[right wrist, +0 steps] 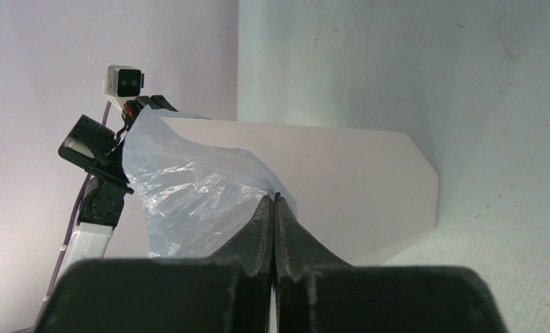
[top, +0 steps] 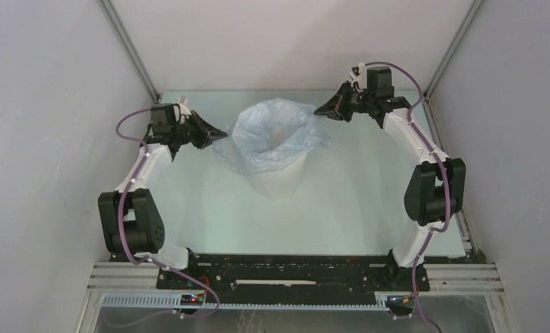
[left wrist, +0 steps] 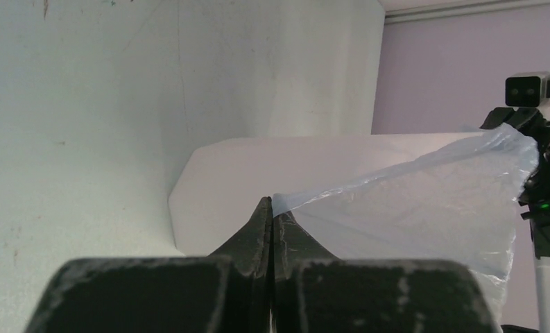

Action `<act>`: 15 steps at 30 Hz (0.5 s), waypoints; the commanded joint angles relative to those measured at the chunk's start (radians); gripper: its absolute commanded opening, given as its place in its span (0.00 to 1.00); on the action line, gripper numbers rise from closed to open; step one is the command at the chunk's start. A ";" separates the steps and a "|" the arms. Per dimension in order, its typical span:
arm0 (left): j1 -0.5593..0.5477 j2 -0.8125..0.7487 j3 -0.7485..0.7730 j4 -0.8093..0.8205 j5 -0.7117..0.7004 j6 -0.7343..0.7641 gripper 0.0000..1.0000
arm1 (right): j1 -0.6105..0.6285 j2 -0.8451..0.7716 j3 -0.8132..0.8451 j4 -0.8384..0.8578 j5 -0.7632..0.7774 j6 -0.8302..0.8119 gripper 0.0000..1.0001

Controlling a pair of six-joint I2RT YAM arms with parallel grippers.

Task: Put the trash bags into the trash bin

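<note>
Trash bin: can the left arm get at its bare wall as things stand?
Probably, but only low down. The trash bag covers the rim and upper wall of the trash bin; its lower wall is bare, nothing between it and the left gripper, shut on the film's edge.

- The top camera looks down from behind my bases [top: 173, 259].
- My wrist cameras [left wrist: 528, 89] sit close behind my fingers [left wrist: 256, 232], facing each other (both catch the trash bag [right wrist: 188, 187]).

One trash bag [top: 256, 157], one bin [top: 280, 184], two claws [top: 222, 132] [top: 318, 110]
</note>
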 commanded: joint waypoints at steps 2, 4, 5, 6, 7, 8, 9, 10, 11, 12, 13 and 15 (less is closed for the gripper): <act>-0.013 0.060 0.073 -0.098 -0.050 0.007 0.00 | -0.006 0.005 -0.009 -0.033 -0.001 -0.019 0.00; -0.018 0.074 0.072 -0.119 -0.041 0.019 0.02 | -0.006 -0.001 -0.031 -0.031 -0.002 -0.027 0.00; -0.022 0.073 0.081 -0.123 -0.029 0.031 0.03 | -0.005 -0.002 -0.037 -0.020 -0.016 -0.029 0.00; -0.030 0.068 0.095 -0.134 -0.028 0.047 0.04 | -0.002 0.001 -0.033 -0.013 -0.033 -0.033 0.00; -0.036 0.061 0.114 -0.143 -0.037 0.065 0.05 | 0.000 0.005 -0.022 -0.015 -0.042 -0.038 0.00; -0.045 0.053 0.132 -0.150 -0.051 0.079 0.06 | 0.002 0.012 -0.008 -0.023 -0.038 -0.043 0.00; -0.050 0.049 0.148 -0.160 -0.067 0.086 0.07 | 0.003 0.019 0.003 -0.032 -0.028 -0.043 0.00; -0.054 0.052 0.158 -0.172 -0.078 0.086 0.07 | 0.004 0.024 0.008 -0.035 -0.019 -0.034 0.00; -0.055 0.058 0.164 -0.181 -0.084 0.082 0.07 | 0.003 0.028 0.005 -0.036 -0.013 -0.025 0.00; -0.056 0.067 0.164 -0.189 -0.080 0.081 0.07 | 0.003 0.029 -0.002 -0.032 -0.011 -0.020 0.00; -0.058 0.077 0.162 -0.195 -0.072 0.085 0.07 | 0.003 0.030 -0.012 -0.032 -0.011 -0.022 0.00; -0.061 0.079 0.151 -0.222 -0.087 0.107 0.06 | 0.003 0.018 -0.041 -0.047 -0.002 -0.047 0.00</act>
